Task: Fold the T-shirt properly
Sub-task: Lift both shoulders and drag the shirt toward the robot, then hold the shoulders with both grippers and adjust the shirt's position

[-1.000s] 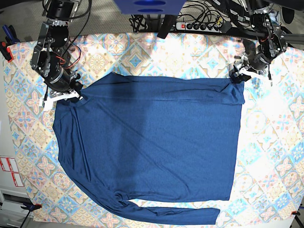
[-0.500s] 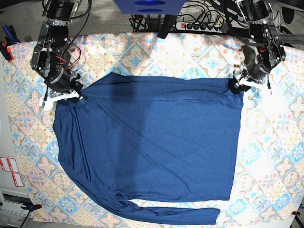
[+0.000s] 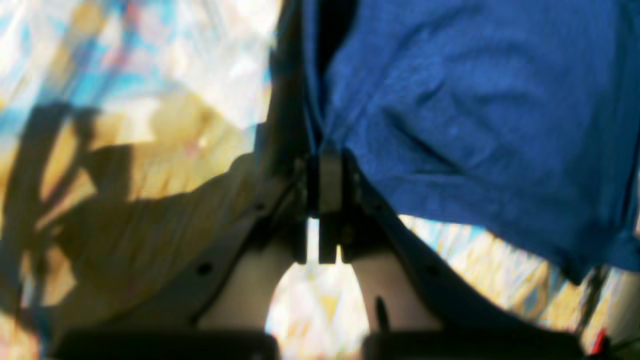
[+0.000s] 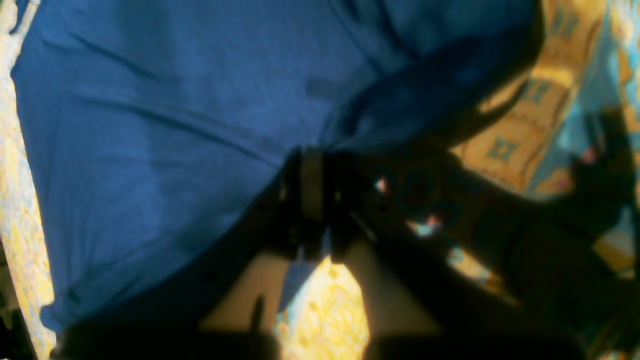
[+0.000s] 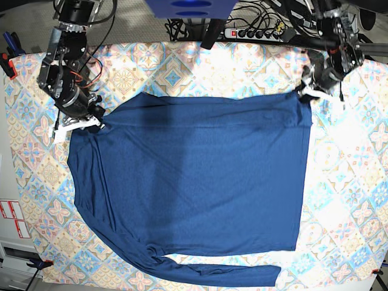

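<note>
The dark navy T-shirt (image 5: 194, 182) lies spread flat on the patterned tablecloth (image 5: 345, 182), one long sleeve (image 5: 230, 274) folded along its near edge. At the shirt's far right corner, my left gripper (image 5: 305, 94) is shut on the fabric. The left wrist view shows that gripper (image 3: 325, 170) pinching the shirt's edge (image 3: 475, 125). My right gripper (image 5: 97, 121) is shut on the far left corner. In the right wrist view this gripper (image 4: 312, 185) is closed over a bunched fold of the cloth (image 4: 175, 125).
A power strip (image 5: 254, 31) with tangled cables runs along the back edge. A blue block (image 5: 191, 7) stands at the top centre. Red clamps (image 5: 7, 60) sit at the left edge, and white labels (image 5: 12, 218) are on the lower left side.
My left gripper has closed on the shirt's far right corner. The right arm has hardly moved.
</note>
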`<state>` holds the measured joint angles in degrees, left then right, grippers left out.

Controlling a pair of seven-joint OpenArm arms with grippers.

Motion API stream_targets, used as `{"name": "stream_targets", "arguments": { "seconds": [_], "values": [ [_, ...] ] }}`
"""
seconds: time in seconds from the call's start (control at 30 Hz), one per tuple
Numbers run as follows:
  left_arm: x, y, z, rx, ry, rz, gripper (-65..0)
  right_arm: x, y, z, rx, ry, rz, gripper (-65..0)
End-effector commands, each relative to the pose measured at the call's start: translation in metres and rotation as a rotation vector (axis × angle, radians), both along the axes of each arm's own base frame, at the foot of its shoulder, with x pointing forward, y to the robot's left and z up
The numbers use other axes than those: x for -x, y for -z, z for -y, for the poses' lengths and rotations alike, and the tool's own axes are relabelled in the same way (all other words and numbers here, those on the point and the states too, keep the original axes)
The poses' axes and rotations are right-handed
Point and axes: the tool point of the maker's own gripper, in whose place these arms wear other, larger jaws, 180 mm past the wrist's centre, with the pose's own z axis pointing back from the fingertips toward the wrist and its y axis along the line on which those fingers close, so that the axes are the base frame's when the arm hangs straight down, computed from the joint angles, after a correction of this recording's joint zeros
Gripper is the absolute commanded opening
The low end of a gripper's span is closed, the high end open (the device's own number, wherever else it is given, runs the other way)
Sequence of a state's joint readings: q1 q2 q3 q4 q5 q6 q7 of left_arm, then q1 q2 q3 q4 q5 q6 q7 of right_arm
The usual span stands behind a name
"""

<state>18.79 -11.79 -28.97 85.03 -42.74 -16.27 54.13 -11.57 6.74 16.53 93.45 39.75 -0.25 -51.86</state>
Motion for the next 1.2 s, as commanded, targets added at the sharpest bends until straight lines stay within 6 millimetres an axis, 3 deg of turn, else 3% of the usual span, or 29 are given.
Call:
{"name": "stream_targets", "arguments": {
  "seconds": [0.0, 0.1, 0.3, 0.47, 0.6, 0.93, 1.17],
  "values": [
    [-0.005, -0.013, -0.006, -0.026, 0.014, 0.038, -65.0, -0.002, -0.01, 0.005, 0.014, -0.001, 0.033, -65.0],
    [0.015, -0.014, -0.006, -0.045, 0.027, 0.016, -65.0, 0.01, -0.006, 0.007, 0.028, -0.003, 0.011, -65.0],
    [0.052, -0.008, -0.005, -0.055, 0.076, -0.034, -65.0, 0.044, 0.006, 0.035, 0.052, 0.062, -0.055, -65.0],
    [0.06, -0.012, -0.016, -0.079, 0.084, -0.033, -65.0, 0.059, 0.007, 0.052, 0.067, 0.109, -0.074, -65.0],
    [0.033, -0.032, -0.019, -0.106, 0.11, 0.043, -65.0, 0.053, 0.004, 0.054, 0.069, 0.112, -0.059, -65.0],
    [-0.046, -0.07, -0.019, -0.101, 0.08, 0.233, -65.0, -0.019, -0.038, 0.052, 0.056, 0.118, 0.116, -64.9],
    [-0.099, -0.079, -0.029, -0.047, -0.008, 0.299, -65.0, -0.053, -0.024, 0.052, -0.024, 0.152, 0.105, -64.8]
  ]
}}
